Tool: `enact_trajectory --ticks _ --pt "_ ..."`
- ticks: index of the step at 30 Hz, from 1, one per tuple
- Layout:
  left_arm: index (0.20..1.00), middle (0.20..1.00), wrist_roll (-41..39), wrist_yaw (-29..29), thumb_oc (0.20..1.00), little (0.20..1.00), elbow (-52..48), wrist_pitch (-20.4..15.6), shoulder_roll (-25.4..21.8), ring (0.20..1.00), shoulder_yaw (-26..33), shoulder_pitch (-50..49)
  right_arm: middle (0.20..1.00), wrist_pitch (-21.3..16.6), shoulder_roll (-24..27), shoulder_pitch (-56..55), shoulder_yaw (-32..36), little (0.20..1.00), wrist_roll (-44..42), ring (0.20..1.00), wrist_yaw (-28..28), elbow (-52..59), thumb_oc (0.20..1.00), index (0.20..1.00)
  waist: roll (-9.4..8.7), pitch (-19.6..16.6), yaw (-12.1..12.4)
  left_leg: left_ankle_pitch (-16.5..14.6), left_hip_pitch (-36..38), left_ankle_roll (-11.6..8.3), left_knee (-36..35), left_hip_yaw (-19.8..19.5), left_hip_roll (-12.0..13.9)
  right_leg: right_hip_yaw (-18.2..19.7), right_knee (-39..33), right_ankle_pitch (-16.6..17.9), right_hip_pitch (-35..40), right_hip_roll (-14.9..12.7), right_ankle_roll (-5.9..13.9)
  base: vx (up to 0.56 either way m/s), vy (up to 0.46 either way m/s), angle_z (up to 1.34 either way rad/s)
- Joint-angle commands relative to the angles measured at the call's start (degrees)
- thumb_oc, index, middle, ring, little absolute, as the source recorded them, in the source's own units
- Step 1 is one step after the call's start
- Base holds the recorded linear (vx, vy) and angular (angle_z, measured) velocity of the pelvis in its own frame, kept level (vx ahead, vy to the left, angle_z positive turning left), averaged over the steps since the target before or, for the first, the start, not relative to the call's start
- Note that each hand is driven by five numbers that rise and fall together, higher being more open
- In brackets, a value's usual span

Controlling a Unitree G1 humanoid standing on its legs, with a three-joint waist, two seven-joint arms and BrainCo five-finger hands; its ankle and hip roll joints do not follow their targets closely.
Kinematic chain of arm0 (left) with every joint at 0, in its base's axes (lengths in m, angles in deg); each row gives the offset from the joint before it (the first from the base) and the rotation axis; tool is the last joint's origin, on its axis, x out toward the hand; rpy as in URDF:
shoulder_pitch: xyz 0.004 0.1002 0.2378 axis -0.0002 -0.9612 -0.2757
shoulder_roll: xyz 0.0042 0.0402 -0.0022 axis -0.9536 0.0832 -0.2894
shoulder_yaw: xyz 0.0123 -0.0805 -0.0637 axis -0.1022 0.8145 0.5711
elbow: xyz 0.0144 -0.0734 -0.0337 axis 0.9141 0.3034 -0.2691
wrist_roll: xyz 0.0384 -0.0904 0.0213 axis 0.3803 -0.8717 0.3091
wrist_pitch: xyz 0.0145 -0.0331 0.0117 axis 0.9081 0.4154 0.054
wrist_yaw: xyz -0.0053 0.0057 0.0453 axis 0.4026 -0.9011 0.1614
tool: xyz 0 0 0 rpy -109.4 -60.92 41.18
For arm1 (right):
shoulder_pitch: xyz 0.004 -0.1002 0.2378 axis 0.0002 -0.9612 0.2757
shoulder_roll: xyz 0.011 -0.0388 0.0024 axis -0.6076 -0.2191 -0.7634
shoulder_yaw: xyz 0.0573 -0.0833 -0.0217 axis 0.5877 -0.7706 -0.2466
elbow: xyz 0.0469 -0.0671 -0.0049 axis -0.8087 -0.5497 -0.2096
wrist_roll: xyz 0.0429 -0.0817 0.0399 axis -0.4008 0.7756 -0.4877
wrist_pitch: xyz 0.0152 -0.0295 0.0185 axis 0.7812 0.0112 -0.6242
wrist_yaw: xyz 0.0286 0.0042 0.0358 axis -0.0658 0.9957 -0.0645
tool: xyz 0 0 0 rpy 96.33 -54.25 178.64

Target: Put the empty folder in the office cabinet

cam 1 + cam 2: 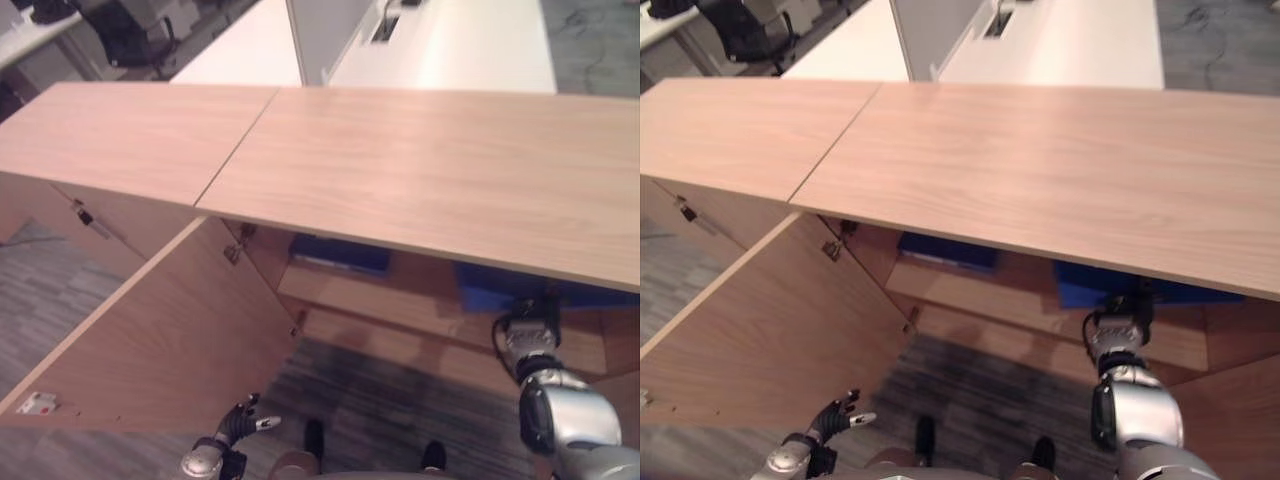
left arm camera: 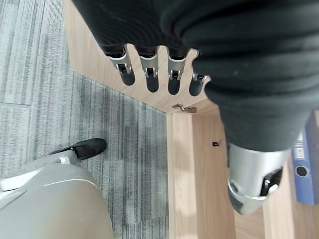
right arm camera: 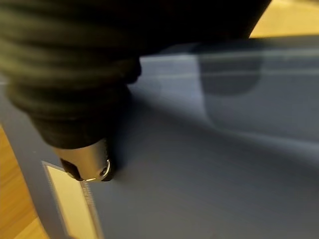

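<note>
Fingers of the left hand [image 2: 149, 74] hang straight and spread open, holding nothing, low at about seven o'clock in the head views, above the grey carpet [image 1: 380, 400] and just beside the open cabinet door [image 1: 170, 330]; outward from them a hinge sits on the door's inner edge. Right hand [image 3: 87, 162] is reached in under the wooden cabinet top [image 1: 430, 170] at about half past three; its wrist view has a thumb resting against a broad blue surface with a pale spine label, which I take to be the folder [image 3: 199, 174]; the fingers are holding it. Seen from the head, the blue folder [image 1: 490, 285] is held by the right hand above the cabinet shelf [image 1: 400, 310], directly ahead of the right wrist, touching it; its long axis appears to run across the shelf, roughly nine to three. Another blue binder [image 1: 340, 252] lies farther left on the same shelf, near eleven o'clock from the wrist. By my reckoning the right hand alone governs the next step; the left is well apart.
</note>
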Motion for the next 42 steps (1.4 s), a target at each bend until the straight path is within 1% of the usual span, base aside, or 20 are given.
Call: enact_trajectory --ticks 1,3,4,5,7,9,11,20,21,25,26,28,29,30,31,32,35,37,40,42 --pt "1.000 1.000 1.35 -0.80 1.000 1.000 0.16 -2.46 -4.15 1.000 -3.48 5.35 0.200 -3.83 3.85 11.46 1.66 0.200 -1.54 0.200 -0.40 -2.32 0.200 0.200 -2.19 3.43 2.20 -4.28 -0.33 0.32 0.56 -2.35 -1.34 2.79 7.78 -7.98 -2.59 -1.40 2.12 -0.07 0.022 0.06" --pt "1.000 1.000 1.24 -1.04 1.000 1.000 0.11 -2.82 -5.05 1.000 -4.41 5.86 0.200 -4.28 6.60 16.00 0.78 0.200 -1.78 0.200 -1.28 -2.72 0.200 0.200 -1.57 4.86 2.85 -3.78 -2.53 0.31 1.16 -2.43 -1.13 3.05 9.40 -8.35 -5.09 -1.82 2.05 -0.05 0.011 0.00" --pt "1.000 1.000 1.19 -1.03 1.000 1.000 0.12 -2.84 -4.94 1.000 -4.40 6.10 0.200 -4.22 6.88 16.45 0.67 0.200 -1.79 0.200 -1.29 -2.99 0.200 0.200 -1.49 4.88 2.92 -3.78 -2.91 0.31 1.35 -2.40 -1.15 3.15 9.76 -8.45 -5.58 -1.88 2.02 -0.06 0.008 0.04" --pt "1.000 1.000 0.76 -1.20 1.000 1.000 0.38 -2.98 -5.41 1.000 -4.72 6.13 0.200 -4.46 8.79 19.74 -0.24 0.200 -2.00 0.200 -1.85 -3.63 0.200 0.200 -1.16 5.56 3.41 -3.94 -5.09 0.32 3.14 -2.44 -1.11 3.54 11.23 -8.82 -7.46 -2.37 1.87 -0.04 0.000 0.07" --pt "1.000 1.000 -0.01 -1.38 1.000 1.000 0.66 -3.18 -6.25 1.000 -5.41 6.57 0.200 -5.09 11.40 24.13 -1.82 0.200 -2.10 0.200 -2.77 -4.07 0.200 0.200 -0.52 6.97 4.02 -4.79 -9.08 0.30 6.87 -2.63 -1.24 4.31 14.11 -9.48 -10.81 -3.19 1.60 -0.05 -0.006 0.03" --pt "1.000 1.000 -0.06 -1.50 1.000 1.000 0.58 -3.24 -6.42 1.000 -5.63 7.04 0.200 -5.13 12.61 25.92 -2.77 0.200 -1.93 0.200 -3.12 -4.54 0.200 0.200 -0.31 7.05 4.37 -5.49 -11.50 0.23 9.06 -2.74 -1.52 4.65 15.92 -10.05 -12.97 -3.64 1.50 -0.03 -0.008 -0.05" --pt "1.000 1.000 0.44 -1.78 1.000 1.000 0.40 -3.55 -7.45 1.000 -7.03 7.35 0.200 -5.66 15.54 30.48 -4.99 0.200 -1.39 0.200 -4.43 -5.05 0.200 0.200 0.41 7.89 4.70 -7.28 -15.40 -0.16 13.00 -3.00 -2.07 5.61 20.33 -11.96 -17.19 -4.23 1.11 0.00 -0.006 -0.03" --pt "1.000 1.000 2.07 -2.20 1.000 1.000 -2.67 -4.31 -9.09 1.000 -11.67 9.40 0.200 -6.25 19.71 38.69 -10.16 0.200 -0.72 0.200 -7.25 -6.71 0.200 0.200 2.38 8.53 5.41 -9.50 -24.73 -0.21 19.11 -2.70 -3.43 7.86 29.33 -14.81 -28.61 -4.96 0.68 -0.01 0.009 0.03" --pt "1.000 1.000 2.03 -2.45 1.000 1.000 -3.66 -4.53 -9.50 1.000 -12.42 10.08 0.200 -6.11 20.16 39.91 -10.93 0.200 -0.57 0.200 -7.92 -7.51 0.200 0.200 2.87 8.86 5.29 -9.94 -27.29 -0.13 20.91 -2.61 -3.45 8.33 31.28 -15.25 -31.47 -5.16 0.63 -0.02 0.013 -0.05" --pt "1.000 1.000 1.49 -3.03 1.000 1.000 -3.96 -4.75 -9.32 1.000 -13.32 10.99 0.200 -6.21 19.56 40.93 -12.64 0.200 0.25 0.200 -8.43 -7.37 0.200 0.200 3.11 9.15 4.90 -11.29 -32.51 0.20 25.08 -2.48 -3.53 9.58 35.30 -16.46 -36.87 -5.38 0.33 0.01 0.001 -0.01" --pt "1.000 1.000 0.85 -3.23 1.000 1.000 -3.79 -4.68 -9.10 1.000 -13.19 11.21 0.200 -6.11 19.43 40.79 -12.56 0.200 -0.14 0.200 -8.59 -8.14 0.200 0.200 3.17 9.06 4.75 -12.84 -33.17 0.24 26.19 -2.95 -3.67 10.35 36.64 -18.09 -37.53 -5.25 0.37 0.09 -0.016 0.00" --pt "1.000 1.000 -0.51 -3.78 1.000 1.000 -3.85 -4.63 -8.74 1.000 -12.95 11.52 0.200 -6.31 18.38 40.23 -11.99 0.200 -1.33 0.200 -8.93 -9.28 0.200 0.200 3.55 9.78 4.24 -14.01 -35.87 0.55 29.28 -3.25 -3.86 11.29 40.06 -19.12 -40.73 -5.27 0.02 0.04 -0.001 0.00" --pt "1.000 1.000 -0.50 -3.99 1.000 1.000 -3.82 -4.64 -8.77 1.000 -12.95 11.56 0.200 -6.75 17.58 40.06 -11.76 0.200 -1.91 0.200 -8.92 -9.12 0.200 0.200 3.49 9.77 4.10 -15.50 -36.91 0.67 30.91 -3.23 -4.03 11.92 41.57 -20.50 -41.95 -5.19 -0.15 0.03 0.009 -0.03" --pt "1.000 1.000 -0.48 -4.02 1.000 1.000 -3.81 -4.64 -8.82 1.000 -12.87 11.54 0.200 -6.88 17.40 39.96 -11.70 0.200 -1.96 0.200 -8.93 -8.97 0.200 0.200 3.29 9.54 4.13 -15.96 -37.54 0.70 31.66 -3.14 -4.05 12.12 42.20 -20.87 -42.60 -5.23 -0.17 0.00 0.000 0.00" --pt "1.000 1.000 -0.68 -4.40 1.000 1.000 -4.02 -4.88 -8.99 1.000 -12.70 11.69 0.200 -6.75 16.67 39.80 -11.63 0.200 -2.17 0.200 -8.55 -8.70 0.200 0.200 3.55 10.18 4.07 -15.85 -39.37 0.97 33.49 -3.08 -3.94 12.34 44.05 -20.31 -44.35 -5.42 -0.40 -0.01 0.023 -0.04" --pt "1.000 1.000 -1.14 -4.64 1.000 1.000 -4.20 -5.00 -9.10 1.000 -12.33 11.75 0.200 -6.74 16.36 40.20 -11.90 0.200 -2.18 0.200 -8.52 -8.56 0.200 0.200 3.33 10.03 3.89 -17.62 -41.95 0.98 36.96 -3.17 -4.05 13.34 47.26 -21.37 -47.20 -5.61 -0.24 0.00 0.000 0.00" --pt "1.000 1.000 -1.81 -5.02 1.000 1.000 -4.36 -4.96 -9.30 1.000 -11.87 11.62 0.200 -6.63 16.47 40.10 -12.12 0.200 -2.29 0.200 -8.64 -9.11 0.200 0.200 2.99 10.05 3.77 -18.79 -43.93 1.14 39.51 -3.36 -3.89 13.79 49.02 -22.32 -48.98 -5.52 -0.65 0.00 0.000 0.00" --pt "1.000 1.000 -2.80 -5.97 1.000 1.000 -3.49 -4.82 -9.49 1.000 -11.30 11.83 0.200 -6.93 16.16 40.45 -12.20 0.200 -3.24 0.200 -9.01 -10.17 0.200 0.200 2.62 10.26 3.48 -21.01 -48.41 1.36 45.23 -3.79 -3.69 14.76 53.25 -23.68 -53.23 -5.61 -1.21 0.00 0.000 0.00" --pt "1.000 1.000 -2.38 -6.60 1.000 1.000 -2.75 -4.81 -9.46 1.000 -11.20 11.64 0.200 -7.49 14.80 40.34 -11.87 0.200 -4.78 0.200 -8.71 -10.24 0.200 0.200 2.18 9.98 3.00 -22.33 -51.79 1.63 49.21 -4.07 -3.61 15.56 56.57 -24.26 -56.42 -5.36 -1.37 -0.01 -0.024 -0.03" --pt "1.000 1.000 -2.38 -6.76 1.000 1.000 -2.68 -4.89 -9.38 1.000 -11.14 11.41 0.200 -7.64 14.36 40.33 -11.94 0.200 -5.00 0.200 -8.74 -10.03 0.200 0.200 1.99 9.67 3.01 -22.54 -52.30 1.75 49.48 -3.98 -3.67 15.64 56.78 -24.36 -56.93 -5.30 -1.38 0.00 0.000 0.00"
